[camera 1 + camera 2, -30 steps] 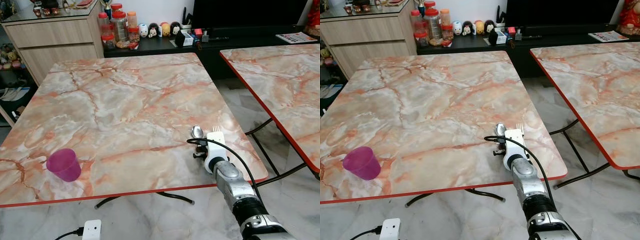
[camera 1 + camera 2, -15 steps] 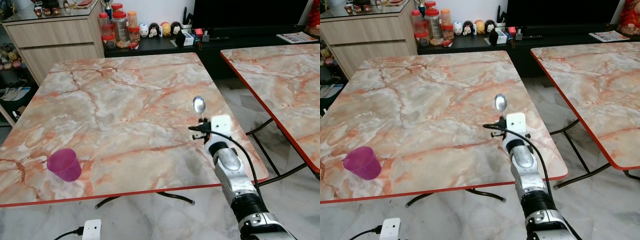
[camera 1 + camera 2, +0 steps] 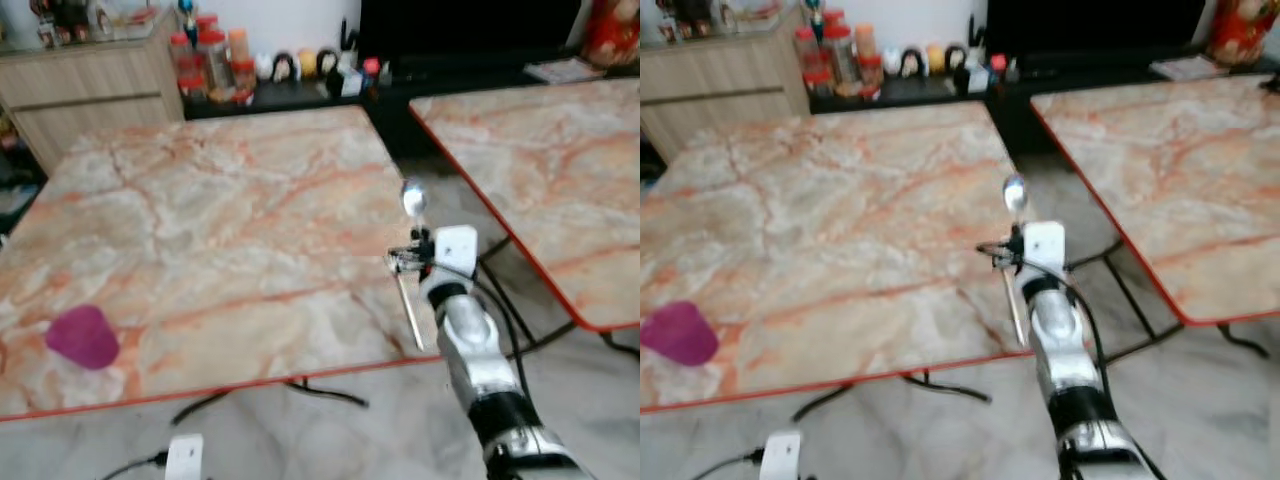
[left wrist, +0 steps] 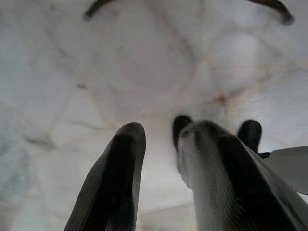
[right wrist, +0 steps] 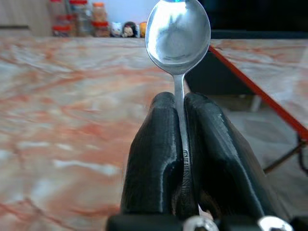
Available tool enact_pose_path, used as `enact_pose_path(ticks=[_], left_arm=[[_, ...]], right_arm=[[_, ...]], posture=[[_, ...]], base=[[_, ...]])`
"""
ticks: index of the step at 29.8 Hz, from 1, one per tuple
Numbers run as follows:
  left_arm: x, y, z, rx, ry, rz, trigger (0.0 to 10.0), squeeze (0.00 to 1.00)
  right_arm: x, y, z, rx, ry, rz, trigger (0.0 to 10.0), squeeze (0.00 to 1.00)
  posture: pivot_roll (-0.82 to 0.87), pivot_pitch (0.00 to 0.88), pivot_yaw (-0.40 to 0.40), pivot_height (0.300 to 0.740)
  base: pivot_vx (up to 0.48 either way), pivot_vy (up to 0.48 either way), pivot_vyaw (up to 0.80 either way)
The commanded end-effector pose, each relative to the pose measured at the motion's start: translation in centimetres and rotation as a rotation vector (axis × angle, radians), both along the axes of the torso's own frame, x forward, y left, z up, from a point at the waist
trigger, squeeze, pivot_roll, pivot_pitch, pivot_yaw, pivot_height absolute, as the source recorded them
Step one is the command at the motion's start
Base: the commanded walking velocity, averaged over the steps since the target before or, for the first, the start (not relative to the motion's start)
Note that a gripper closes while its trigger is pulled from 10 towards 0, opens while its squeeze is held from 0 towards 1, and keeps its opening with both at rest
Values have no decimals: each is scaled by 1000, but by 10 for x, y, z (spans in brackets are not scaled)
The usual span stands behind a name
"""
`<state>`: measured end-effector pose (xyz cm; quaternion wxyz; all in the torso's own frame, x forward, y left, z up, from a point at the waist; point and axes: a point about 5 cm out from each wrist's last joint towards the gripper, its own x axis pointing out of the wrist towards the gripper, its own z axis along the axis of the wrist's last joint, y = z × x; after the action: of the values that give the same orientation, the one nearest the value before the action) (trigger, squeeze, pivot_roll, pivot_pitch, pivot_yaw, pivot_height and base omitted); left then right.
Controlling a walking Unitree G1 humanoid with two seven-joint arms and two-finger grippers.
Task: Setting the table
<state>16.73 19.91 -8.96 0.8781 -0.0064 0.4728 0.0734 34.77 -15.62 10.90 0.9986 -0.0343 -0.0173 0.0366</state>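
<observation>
Right wrist view showed the right gripper [image 5: 180, 120] clamped on the spoon [image 5: 178, 33], its long axis in line with the fingers, bowl outward, above the table's [image 3: 200, 230] right edge (left gripper [image 4: 159, 168] parted, hanging idle over floor).

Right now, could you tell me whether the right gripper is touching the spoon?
Touching. The right wrist view shows the right gripper with both black fingers pressed against the spoon handle.
</observation>
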Motion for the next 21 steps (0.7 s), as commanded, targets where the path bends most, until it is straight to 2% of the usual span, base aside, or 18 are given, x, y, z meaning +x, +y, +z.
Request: enact_pose_path(ticks=[1, 6, 21], left_arm=[[-4, 5, -1, 20, 10, 0, 10000, 0], [-4, 5, -1, 20, 12, 2, 10000, 0], [-4, 2, -1, 9, 8, 3, 10000, 0]], right_arm=[[2, 7, 6, -28, -30, 10, 10000, 0], [3, 5, 6, -8, -27, -5, 10000, 0], [3, 1, 6, -11, -26, -17, 10000, 0]], posture=[[12, 0, 32, 740], [10, 0, 32, 740], [3, 0, 26, 740]], base=[[0, -469, 613], [0, -469, 703], [0, -462, 0]])
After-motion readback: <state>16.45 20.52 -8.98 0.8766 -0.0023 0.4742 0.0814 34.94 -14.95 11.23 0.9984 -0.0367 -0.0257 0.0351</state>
